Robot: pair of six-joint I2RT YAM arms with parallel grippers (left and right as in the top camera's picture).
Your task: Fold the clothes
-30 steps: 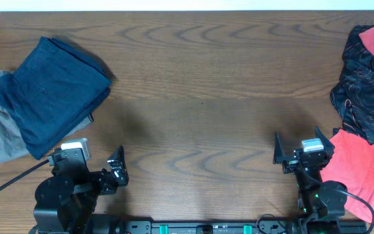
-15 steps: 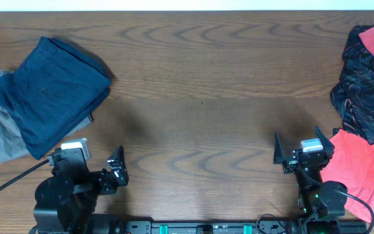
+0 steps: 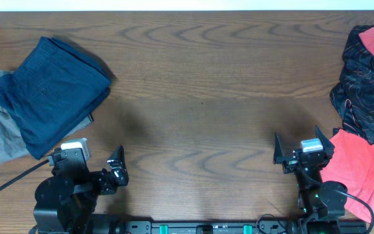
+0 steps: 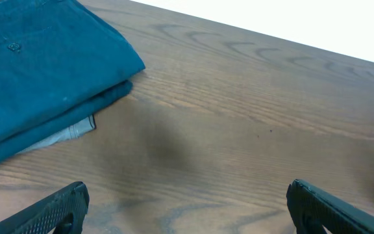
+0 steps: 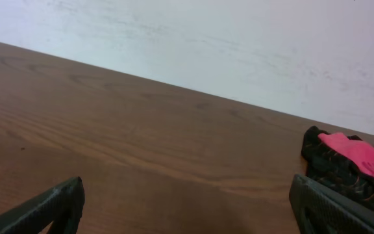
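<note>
The folded navy shorts [image 3: 50, 94] lie ahead and left of the left gripper [image 4: 186, 213], atop a grey piece [image 3: 2, 136]. Their long axis runs diagonally, from ahead of those jaws back toward their left. The coral-red garment [image 3: 362, 166] and black patterned piece [image 3: 362, 84] sit crumpled to the right of the right gripper [image 5: 187, 211]. Both jaws stand wide and empty. I judge the next step is to pinch the coral-red garment's edge, draw it between the jaws and spread it flat before folding.
</note>
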